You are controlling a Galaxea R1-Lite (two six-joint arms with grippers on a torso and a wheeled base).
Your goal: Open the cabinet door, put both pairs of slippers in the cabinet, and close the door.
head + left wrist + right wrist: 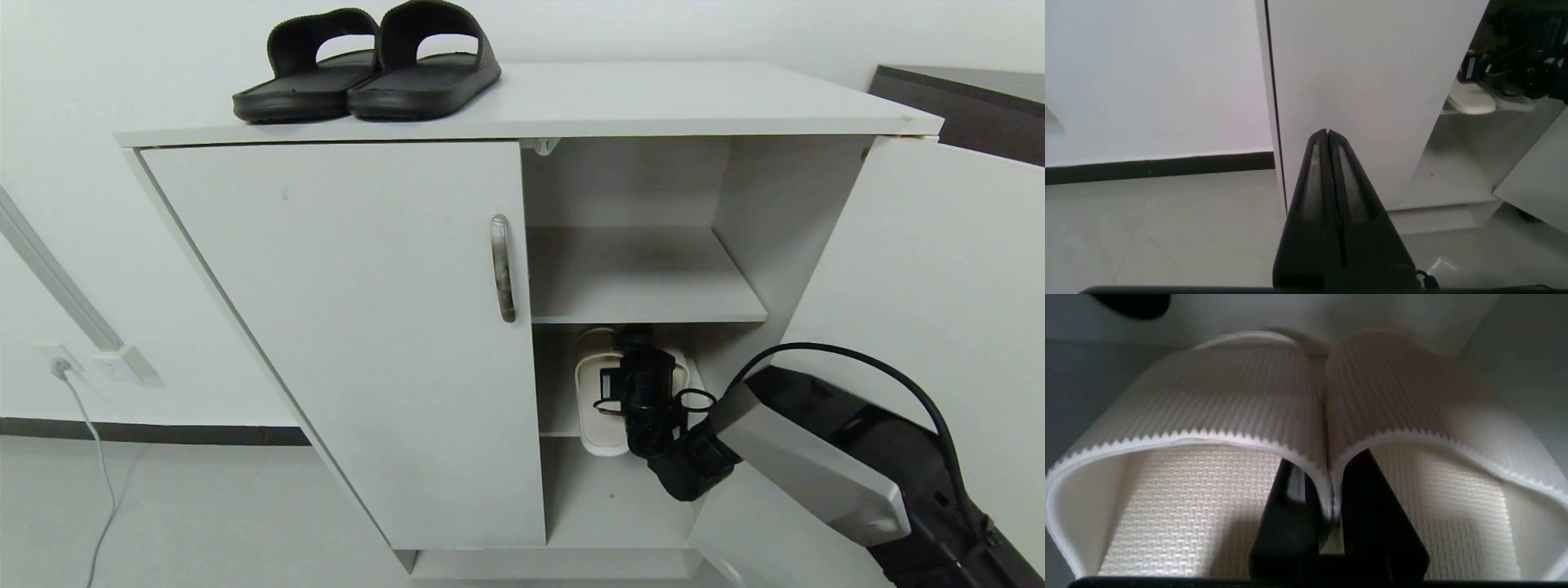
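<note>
The right gripper pinches the white slippers together by their inner straps on the cabinet's lower shelf, behind the open right door. The black slippers sit on top, at the left. The left gripper is closed and empty.

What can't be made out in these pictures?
1. Head view: the white slippers are mostly hidden by the right gripper; whether they rest on the shelf is unclear.
2. Head view: the cabinet interior behind the shut left door is hidden.
3. Right wrist view: the slippers' outer sides are cut off by the picture edges.
4. Head view: the right door is cut off at the edge.
</note>
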